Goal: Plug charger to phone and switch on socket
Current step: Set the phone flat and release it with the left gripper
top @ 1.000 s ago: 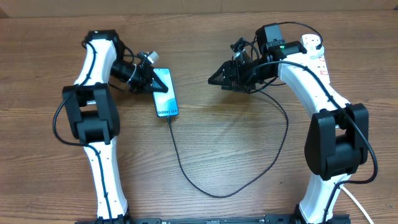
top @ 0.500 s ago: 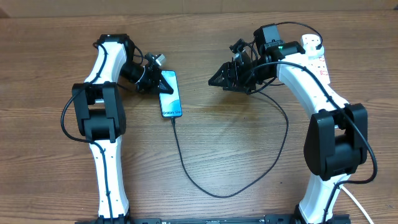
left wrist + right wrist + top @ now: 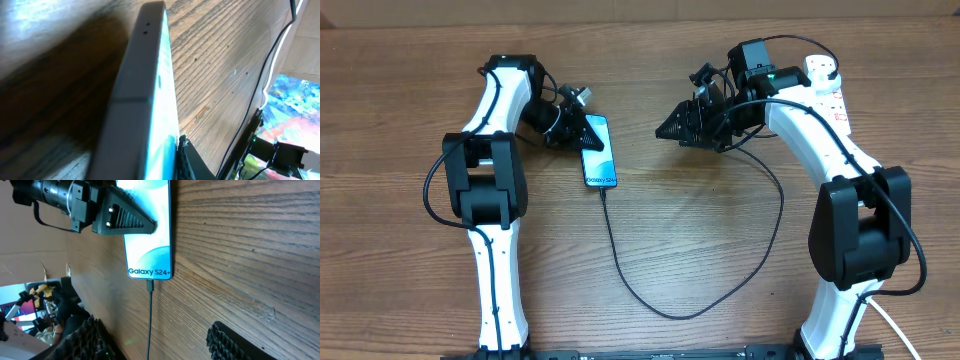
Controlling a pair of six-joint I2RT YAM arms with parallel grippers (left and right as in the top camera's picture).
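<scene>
The phone (image 3: pixel 599 152) lies on the wooden table with its blue-teal screen lit, and it also shows in the right wrist view (image 3: pixel 148 240). My left gripper (image 3: pixel 586 134) is shut on the phone's left edge, with one finger (image 3: pixel 184 159) on the screen side. The charger cable (image 3: pixel 620 270) is plugged into the phone's bottom edge (image 3: pixel 150 285). It loops right and runs up under my right arm, where its plug is hidden. My right gripper (image 3: pixel 670 127) is open and empty well above the table, right of the phone. The socket (image 3: pixel 828 88) lies at the back right, partly behind the right arm.
The cable's loop (image 3: pixel 760 250) crosses the middle of the table between the two arm bases. The socket's thick white cord (image 3: pixel 892 325) shows at the bottom right. The table's far edge runs along the top of the overhead view.
My left gripper has moved to the right with the phone in it, and the cable end followed. The right arm has not moved.
</scene>
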